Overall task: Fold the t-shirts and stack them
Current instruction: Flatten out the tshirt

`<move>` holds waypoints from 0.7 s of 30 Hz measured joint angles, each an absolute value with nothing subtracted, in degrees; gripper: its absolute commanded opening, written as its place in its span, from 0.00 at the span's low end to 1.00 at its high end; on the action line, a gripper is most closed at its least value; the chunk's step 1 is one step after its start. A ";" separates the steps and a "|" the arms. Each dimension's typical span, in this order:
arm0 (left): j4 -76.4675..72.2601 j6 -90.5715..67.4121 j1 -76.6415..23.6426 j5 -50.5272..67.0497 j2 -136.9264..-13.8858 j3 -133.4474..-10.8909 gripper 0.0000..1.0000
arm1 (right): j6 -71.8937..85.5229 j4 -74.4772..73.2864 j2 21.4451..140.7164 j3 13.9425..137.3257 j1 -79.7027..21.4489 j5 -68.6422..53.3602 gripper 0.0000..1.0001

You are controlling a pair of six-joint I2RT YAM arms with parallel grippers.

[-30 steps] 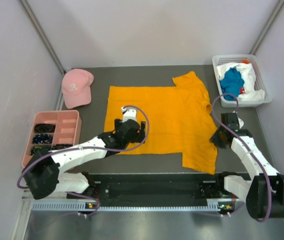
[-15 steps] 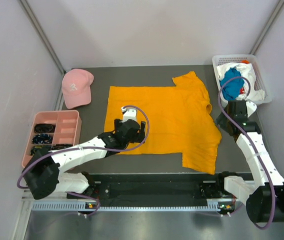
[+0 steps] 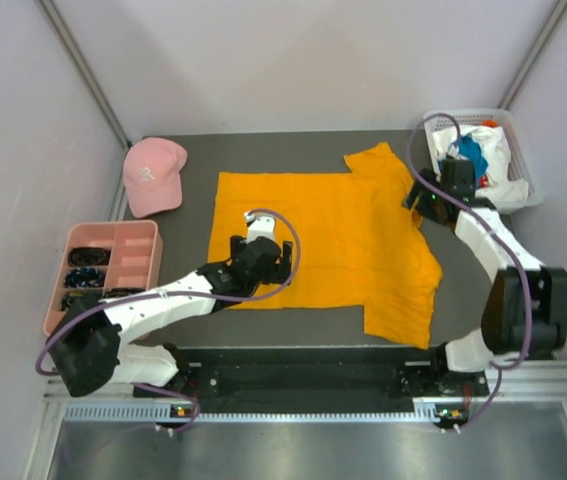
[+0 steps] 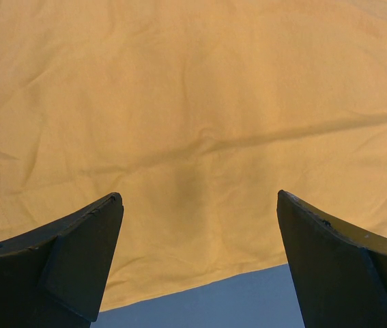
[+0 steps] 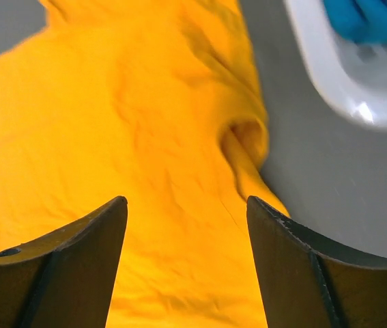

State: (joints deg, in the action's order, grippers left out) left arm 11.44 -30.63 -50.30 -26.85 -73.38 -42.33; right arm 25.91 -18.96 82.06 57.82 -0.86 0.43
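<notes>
The orange t-shirt (image 3: 333, 240) lies spread flat across the middle of the table, one sleeve at the far right. My left gripper (image 3: 266, 262) hovers open over its near left part. In the left wrist view the orange cloth (image 4: 193, 102) and its hem show between the wide-apart jaws of that gripper (image 4: 198, 198), which hold nothing. My right gripper (image 3: 415, 200) is open above the shirt's right edge. The right wrist view shows the bunched edge (image 5: 244, 137) just ahead of this gripper (image 5: 186, 201). A teal t-shirt (image 3: 471, 152) and a white t-shirt (image 3: 501, 165) lie crumpled in the basket.
The white basket (image 3: 433, 125) stands at the far right, close to my right arm, its rim (image 5: 323, 75) in the right wrist view. A pink cap (image 3: 153, 175) lies at the far left. A pink compartment tray (image 3: 113, 226) with dark items sits near left. Walls enclose the table.
My right arm swung from the shirt's near right edge farther up its right side, and its jaws opened. The left arm stayed still.
</notes>
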 measured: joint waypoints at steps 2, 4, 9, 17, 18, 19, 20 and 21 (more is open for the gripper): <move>11.44 -30.50 -50.28 -26.87 -73.38 -42.33 0.99 | 24.88 -16.78 86.78 61.84 -0.86 -2.13 0.71; 11.42 -30.46 -50.30 -26.87 -73.38 -42.33 0.99 | 23.75 -15.14 91.53 66.37 -0.86 -4.56 0.71; 11.14 -30.46 -50.28 -26.81 -73.43 -42.33 0.99 | 20.49 -12.91 105.54 80.53 -0.84 -10.17 0.71; 10.94 -30.98 -50.30 -26.30 -74.70 -42.33 0.99 | 16.34 -18.79 126.93 102.30 -0.84 -15.11 0.70; 10.87 -31.20 -50.30 -26.28 -74.76 -42.33 0.99 | 15.75 -20.40 129.34 105.06 -0.84 -15.09 0.70; 10.76 -31.40 -50.28 -26.20 -74.85 -42.33 0.99 | 15.25 -21.65 131.46 107.39 -0.84 -15.05 0.70; 10.76 -31.48 -50.30 -26.15 -74.91 -42.33 0.99 | 14.96 -22.63 132.99 109.06 -0.84 -14.96 0.70; 10.79 -31.59 -50.28 -26.13 -74.94 -42.33 0.99 | 14.57 -24.21 134.72 111.22 -0.84 -14.96 0.70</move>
